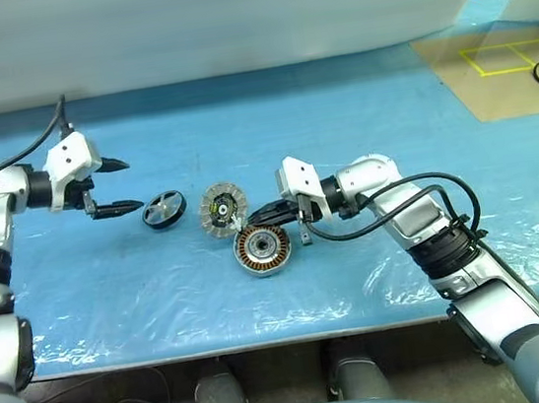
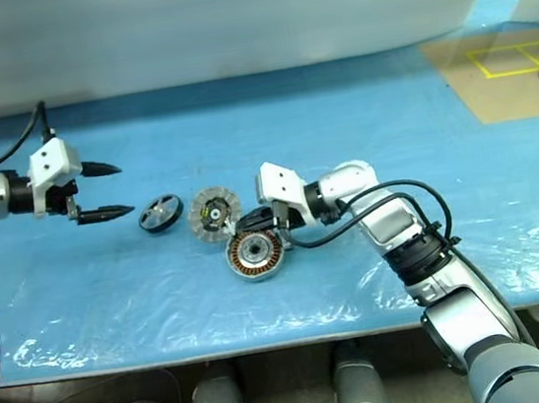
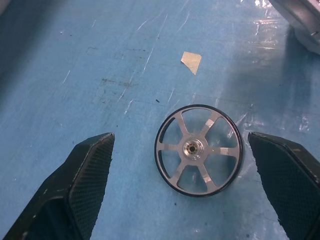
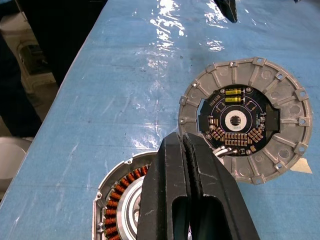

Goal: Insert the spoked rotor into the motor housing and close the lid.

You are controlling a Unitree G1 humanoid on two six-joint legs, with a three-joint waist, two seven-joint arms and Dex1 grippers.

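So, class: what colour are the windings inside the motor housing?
Copper-orange, on the motor housing; clearest in the right wrist view.

Silver arms w/ black joint bands, white wrist blocks, black cables, 2 tapered black fingers per end effector [image 1: 109,188].

spoked rotor [image 3: 198,150]: brushed metal | table cover [image 1: 339,123]: glossy blue plastic

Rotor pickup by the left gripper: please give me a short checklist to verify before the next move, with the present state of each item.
1. Left gripper open: ok.
2. Rotor lying free on the table, between the fingers' line: ok.
3. Housing open, windings up: ok.
4. Lid off the housing, beside it: ok.
5. Right gripper clear of the housing: not ok, it is shut and sits over its rim.
6. Whether it touches the housing: cannot tell.
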